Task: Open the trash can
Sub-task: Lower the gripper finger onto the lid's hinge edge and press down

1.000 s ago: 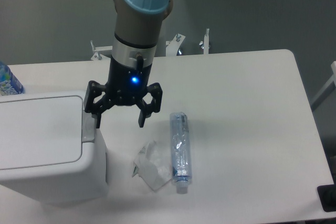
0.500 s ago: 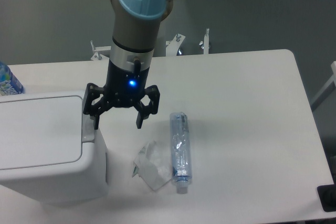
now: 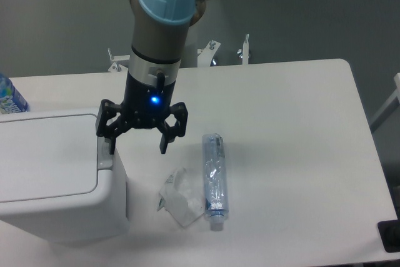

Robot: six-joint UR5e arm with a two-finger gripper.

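Trash can (image 3: pixel 53 173) shut, fingers (image 3: pixel 112 144) shifted left

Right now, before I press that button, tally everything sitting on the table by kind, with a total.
Trash can: 1, lid shut
Plastic bottles: 2, one lying flat, one at the far left edge, mostly cut off
Crumpled clear wrapper: 1
Total: 4 things on the table. The open gripper hangs over the bin's grey button strip, holding nothing.
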